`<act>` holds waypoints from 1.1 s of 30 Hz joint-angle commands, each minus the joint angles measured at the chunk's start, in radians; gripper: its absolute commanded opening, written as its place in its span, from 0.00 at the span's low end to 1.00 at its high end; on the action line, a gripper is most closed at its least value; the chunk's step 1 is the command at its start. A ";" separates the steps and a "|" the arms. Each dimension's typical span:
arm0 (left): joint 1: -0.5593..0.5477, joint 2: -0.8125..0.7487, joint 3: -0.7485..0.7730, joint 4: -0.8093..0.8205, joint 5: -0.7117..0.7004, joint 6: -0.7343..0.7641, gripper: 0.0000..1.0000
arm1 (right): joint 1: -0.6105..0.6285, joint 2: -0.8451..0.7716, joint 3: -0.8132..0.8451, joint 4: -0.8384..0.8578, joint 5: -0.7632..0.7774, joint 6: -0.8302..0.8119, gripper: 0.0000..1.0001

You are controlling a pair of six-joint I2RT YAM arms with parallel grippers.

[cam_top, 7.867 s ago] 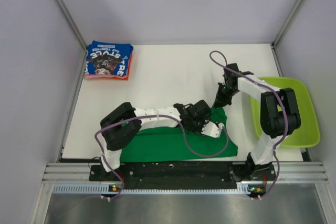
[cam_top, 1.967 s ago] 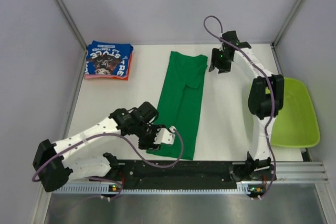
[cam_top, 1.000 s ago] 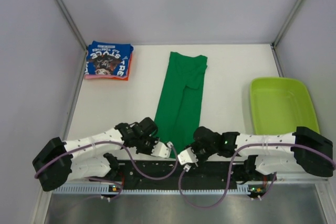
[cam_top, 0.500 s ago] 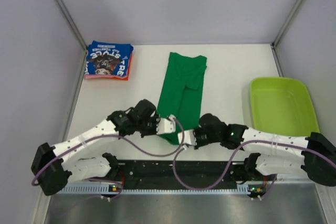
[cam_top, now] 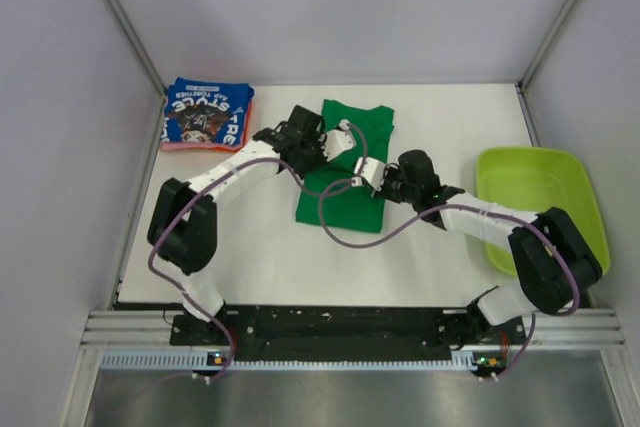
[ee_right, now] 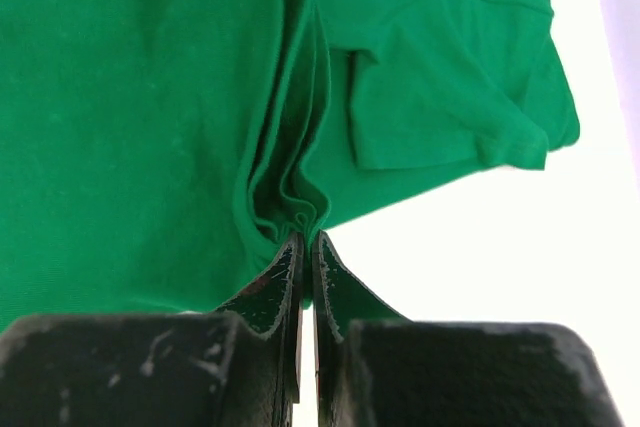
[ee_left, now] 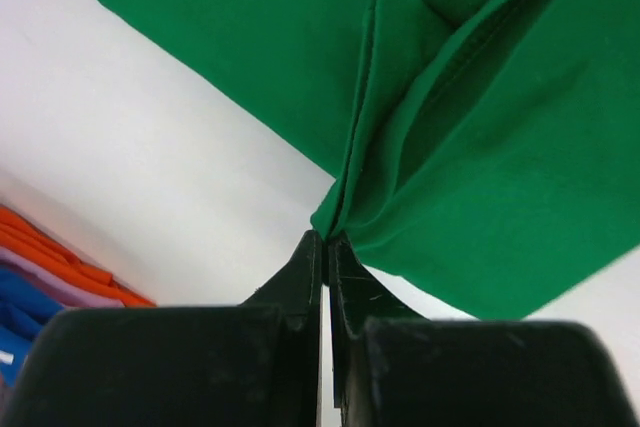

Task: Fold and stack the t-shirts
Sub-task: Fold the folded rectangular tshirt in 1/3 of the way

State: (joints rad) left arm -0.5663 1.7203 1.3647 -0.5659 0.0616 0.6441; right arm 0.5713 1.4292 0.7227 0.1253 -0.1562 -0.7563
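Note:
The green t-shirt point(cam_top: 342, 192) lies in the middle of the table, its near end doubled back over the middle. My left gripper point(cam_top: 341, 141) is shut on a bunched corner of the green shirt point(ee_left: 480, 147). My right gripper point(cam_top: 366, 173) is shut on another bunched corner of the green shirt point(ee_right: 150, 127). Both hold their corners over the shirt's middle, close together. The blue t-shirt point(cam_top: 205, 113) with white lettering lies folded on the orange-pink one point(cam_top: 244, 132) at the far left corner. The stack's edge point(ee_left: 45, 267) shows in the left wrist view.
The lime-green plastic tub point(cam_top: 545, 209) stands at the right edge of the table. Grey walls close in the table on three sides. Purple cables loop from both arms over the shirt.
Both grippers carried the shirt's near end away from the front edge, folding it over the middle. The shirt now covers more than half its earlier length.

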 commanded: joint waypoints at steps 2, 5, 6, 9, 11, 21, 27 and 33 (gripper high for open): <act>0.049 0.154 0.175 0.017 -0.026 -0.052 0.00 | -0.062 0.079 0.096 0.131 -0.025 -0.041 0.00; 0.057 0.205 0.211 0.012 -0.026 -0.050 0.00 | -0.083 0.126 0.118 0.143 -0.054 -0.055 0.00; 0.057 0.214 0.218 0.012 -0.028 -0.049 0.00 | -0.086 0.138 0.126 0.143 -0.065 -0.066 0.00; 0.059 0.240 0.231 0.018 -0.037 -0.049 0.00 | -0.088 0.184 0.153 0.146 -0.072 -0.097 0.00; 0.057 0.255 0.241 0.021 -0.046 -0.047 0.00 | -0.091 0.211 0.173 0.146 -0.066 -0.104 0.00; 0.080 0.349 0.361 0.093 -0.222 -0.096 0.46 | -0.143 0.304 0.285 0.217 0.143 0.065 0.40; 0.155 0.248 0.449 0.012 -0.079 -0.141 0.54 | -0.153 0.059 0.258 0.058 -0.044 0.161 0.66; 0.120 -0.048 0.003 0.012 0.351 0.214 0.55 | 0.019 -0.243 -0.132 -0.009 -0.195 -0.187 0.74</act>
State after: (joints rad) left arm -0.3973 1.8698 1.5997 -0.5220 0.0948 0.6125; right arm 0.4679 1.3167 0.7834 0.1982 -0.2138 -0.7345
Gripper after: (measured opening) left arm 0.540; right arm 0.726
